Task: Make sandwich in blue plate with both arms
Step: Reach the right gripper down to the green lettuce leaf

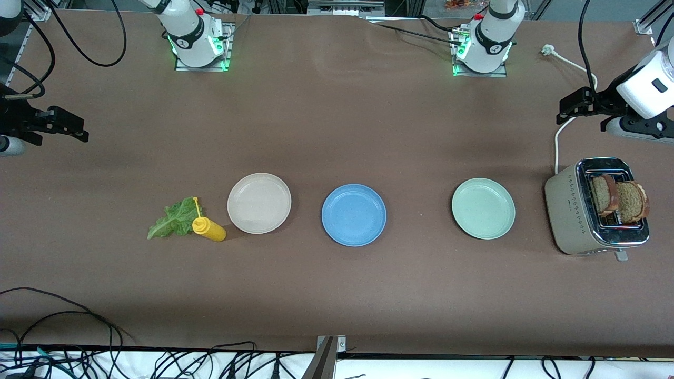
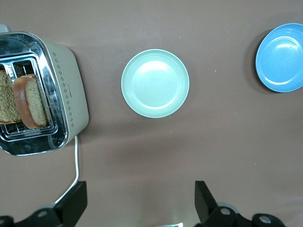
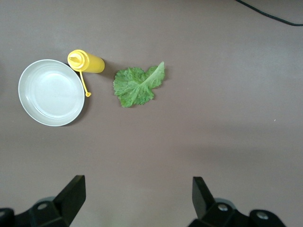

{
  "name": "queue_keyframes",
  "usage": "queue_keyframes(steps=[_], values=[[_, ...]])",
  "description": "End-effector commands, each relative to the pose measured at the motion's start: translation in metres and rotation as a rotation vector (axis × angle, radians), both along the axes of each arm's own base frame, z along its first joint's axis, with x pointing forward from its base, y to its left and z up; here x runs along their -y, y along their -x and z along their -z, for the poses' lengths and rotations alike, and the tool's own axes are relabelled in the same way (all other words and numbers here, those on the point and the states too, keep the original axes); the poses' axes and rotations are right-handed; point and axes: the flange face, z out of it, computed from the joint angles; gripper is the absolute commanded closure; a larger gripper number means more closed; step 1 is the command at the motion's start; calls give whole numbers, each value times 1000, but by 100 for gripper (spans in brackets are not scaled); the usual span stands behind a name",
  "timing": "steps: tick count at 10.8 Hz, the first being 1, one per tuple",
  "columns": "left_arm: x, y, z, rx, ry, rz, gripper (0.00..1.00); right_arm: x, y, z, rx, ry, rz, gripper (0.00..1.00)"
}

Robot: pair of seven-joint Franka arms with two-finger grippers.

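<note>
Waiting with both jaws apart, our left gripper [image 2: 139, 205] hangs near the toaster [image 1: 574, 210] holding the bread [image 1: 618, 200]; our right gripper [image 3: 137, 203] hangs above bare table; blue plate [image 1: 354, 215] sits mid-table, lettuce [image 1: 174, 218] beside the yellow bottle [image 1: 209, 228].

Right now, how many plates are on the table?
3, in a row: cream plate toward the right arm's end, blue plate in the middle, mint-green plate toward the left arm's end beside the toaster.

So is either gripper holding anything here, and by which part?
Nothing is held. The left gripper is open over bare table near the toaster; the right gripper is open at the right arm's end of the table.
</note>
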Motion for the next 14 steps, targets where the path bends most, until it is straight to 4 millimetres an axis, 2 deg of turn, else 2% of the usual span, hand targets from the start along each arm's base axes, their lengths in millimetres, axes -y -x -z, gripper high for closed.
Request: queue_keyframes(steps=[1, 7, 10, 13, 14], values=[[-2, -1, -6, -3, 10, 13, 0, 3, -4, 5, -4, -20, -5, 0], [-1, -1, -6, -3, 11, 14, 0, 6, -21, 33, -13, -13, 3, 0], [-1, -1, -6, -3, 11, 14, 0, 8, -26, 39, -8, -11, 0, 0], [-2, -1, -6, -3, 10, 14, 0, 13, -44, 73, -4, -47, -17, 0], [-1, -1, -6, -3, 11, 14, 0, 15, -46, 96, 11, -44, -11, 0]])
